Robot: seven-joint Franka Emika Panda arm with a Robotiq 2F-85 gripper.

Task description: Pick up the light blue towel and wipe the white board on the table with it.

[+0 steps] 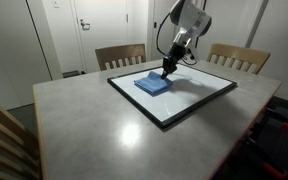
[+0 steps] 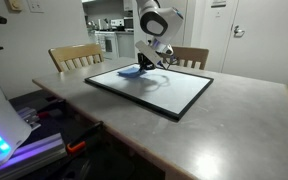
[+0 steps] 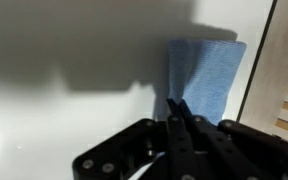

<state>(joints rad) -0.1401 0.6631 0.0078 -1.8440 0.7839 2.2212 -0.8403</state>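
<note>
The light blue towel point(image 1: 152, 84) lies folded on the black-framed white board point(image 1: 189, 103), towards its far side. It also shows in an exterior view point(image 2: 131, 71) and in the wrist view point(image 3: 206, 72). My gripper point(image 1: 167, 71) stands at the towel's edge, pointing down. In the wrist view the fingers point(image 3: 179, 108) are pressed together with a fold of blue cloth at their tips. The board shows in an exterior view point(image 2: 179, 92) and as the white surface in the wrist view point(image 3: 74, 110).
The board lies on a grey table point(image 1: 94, 125). Two wooden chairs point(image 1: 120, 55) point(image 1: 240, 57) stand at the far side, and another chair back point(image 1: 4, 140) is at the near corner. Equipment with lights point(image 2: 4, 135) sits beside the table.
</note>
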